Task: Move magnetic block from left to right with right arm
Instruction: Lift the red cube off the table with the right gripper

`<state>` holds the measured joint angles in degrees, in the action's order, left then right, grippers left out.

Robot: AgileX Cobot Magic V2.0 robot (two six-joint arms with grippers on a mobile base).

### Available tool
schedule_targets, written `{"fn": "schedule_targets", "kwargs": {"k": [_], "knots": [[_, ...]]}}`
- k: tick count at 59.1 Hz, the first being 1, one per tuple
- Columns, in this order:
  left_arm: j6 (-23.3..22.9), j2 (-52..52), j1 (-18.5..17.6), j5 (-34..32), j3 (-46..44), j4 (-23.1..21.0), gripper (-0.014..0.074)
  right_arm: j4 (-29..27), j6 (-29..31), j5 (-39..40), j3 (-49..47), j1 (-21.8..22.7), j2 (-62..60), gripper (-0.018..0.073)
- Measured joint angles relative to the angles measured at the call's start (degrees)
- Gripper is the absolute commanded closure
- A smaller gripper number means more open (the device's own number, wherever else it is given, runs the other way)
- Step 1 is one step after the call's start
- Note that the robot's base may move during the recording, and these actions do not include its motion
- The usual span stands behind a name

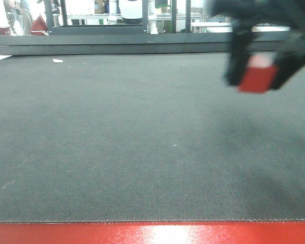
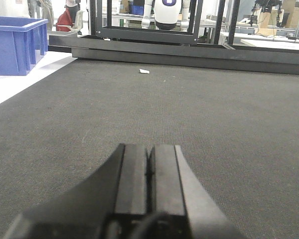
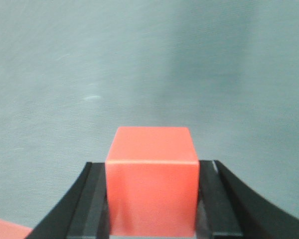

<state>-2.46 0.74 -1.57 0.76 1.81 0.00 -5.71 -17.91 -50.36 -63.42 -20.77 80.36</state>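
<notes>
Right wrist view: magnetic block (image 3: 152, 189) clamped between the two black fingers of the right tool (image 3: 152, 211).
Block is a plain cube, bright red-orange, with matte faces, crisp edges and no markings; top face reads paler than the front. Fingers press its left and right sides. Front view: block and tool are blurred at the right of the scene, seemingly held off the dark grey woven tabletop (image 1: 142, 142). Left tool (image 2: 149, 164) is held well above the tabletop, fingers pressed together, nothing between them. Small white scrap (image 2: 144, 71) lies far back.
</notes>
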Motion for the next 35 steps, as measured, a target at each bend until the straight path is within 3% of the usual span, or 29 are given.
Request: {"fn": "schedule_targets", "kwargs": {"k": [10, 19, 35], "knots": [[0.0, 0.0, 0.0, 0.0, 0.0, 0.0, 0.0713, 0.0, 2.23, 4.13, 7.71, 8.53, -10.57, 0.043], [0.0, 0.0, 0.0, 0.0, 0.0, 0.0, 0.0713, 0.0, 9.67, 11.5, 14.9, 14.71, -20.01, 0.043], [0.0, 0.0, 0.0, 0.0, 0.0, 0.0, 0.0713, 0.0, 15.42, 26.29, 26.36, 17.5, -35.73, 0.043]]}}
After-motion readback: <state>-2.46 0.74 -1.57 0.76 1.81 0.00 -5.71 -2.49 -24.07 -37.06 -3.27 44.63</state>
